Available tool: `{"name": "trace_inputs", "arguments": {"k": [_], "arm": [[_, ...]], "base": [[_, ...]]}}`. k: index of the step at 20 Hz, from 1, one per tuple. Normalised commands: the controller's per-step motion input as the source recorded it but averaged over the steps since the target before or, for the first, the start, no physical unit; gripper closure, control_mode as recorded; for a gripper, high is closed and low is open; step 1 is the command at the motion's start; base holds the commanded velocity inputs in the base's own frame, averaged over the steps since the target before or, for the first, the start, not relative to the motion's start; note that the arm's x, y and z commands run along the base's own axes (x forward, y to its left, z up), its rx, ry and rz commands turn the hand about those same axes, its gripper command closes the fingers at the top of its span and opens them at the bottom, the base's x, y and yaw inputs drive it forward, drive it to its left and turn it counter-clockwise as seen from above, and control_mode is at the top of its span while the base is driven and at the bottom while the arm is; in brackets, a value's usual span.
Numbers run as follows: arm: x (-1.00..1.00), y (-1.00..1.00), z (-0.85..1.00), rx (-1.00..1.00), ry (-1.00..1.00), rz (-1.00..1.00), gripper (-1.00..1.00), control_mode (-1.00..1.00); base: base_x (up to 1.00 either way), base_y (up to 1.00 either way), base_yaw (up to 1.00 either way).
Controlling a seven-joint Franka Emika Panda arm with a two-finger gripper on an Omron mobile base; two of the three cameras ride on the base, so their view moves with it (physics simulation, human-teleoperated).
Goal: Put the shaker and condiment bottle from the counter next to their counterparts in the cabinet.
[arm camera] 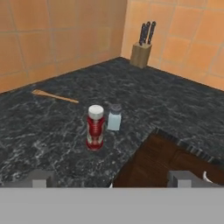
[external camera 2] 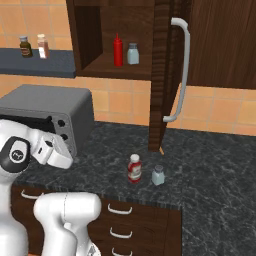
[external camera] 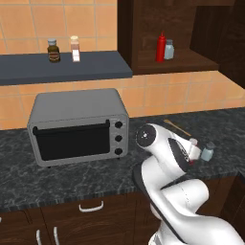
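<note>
Two task items stand upright on the desk [external camera 2: 210, 165], near its front edge: condiment bottle [external camera 2: 134, 168] and shaker [external camera 2: 158, 175], just beside each other, not touching. Cabinet [external camera 2: 160, 75] above, door open; on its shelf a slim red squeeze bottle [external camera 2: 118, 50] beside a grey-blue shaker twin [external camera 2: 132, 53]. Claw [arm camera: 111, 178] open wide, empty, above the desk's front edge, apart from both items.

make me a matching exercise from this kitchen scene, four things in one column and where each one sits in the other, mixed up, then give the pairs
Things:
1. condiment bottle
2. brown jar
3. slim red squeeze bottle
4. knife block

Places:
A. inside the cabinet, beside a shaker
B. on the blue-grey wall shelf
C. in the counter corner by the tiled wall
D. on the counter near its front edge, next to the shaker

Pairs: 1-D, 2-B, 3-A, 4-C
</note>
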Motion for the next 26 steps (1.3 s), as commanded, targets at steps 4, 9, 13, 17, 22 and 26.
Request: {"name": "trace_inputs", "arguments": {"k": [4, 9, 13, 17, 22, 26], "arm": [[-0.32, -0.38, -0.28, 0.00, -0.28, 0.00, -1.00, -1.00], [-0.09, -0.15, -0.21, 0.00, -0.11, 0.03, -1.00, -1.00], [0.00, -0.40, -0.23, 0.00, -0.03, 0.13, -1.00, -1.00], [0.00, -0.55, -0.18, 0.02, -0.01, 0.16, -1.00, -1.00], [0.00, -0.49, -0.26, 0.00, -0.03, 0.00, -1.00, -1.00], [0.01, -0.40, -0.01, 0.06, 0.04, 0.00, -1.00, -1.00]], "base": [[0.00, 0.00, 0.00], [0.00, 0.00, 0.00], [0.00, 0.00, 0.00], [0.00, 0.00, 0.00], [0.00, 0.00, 0.00], [0.00, 0.00, 0.00]]}}
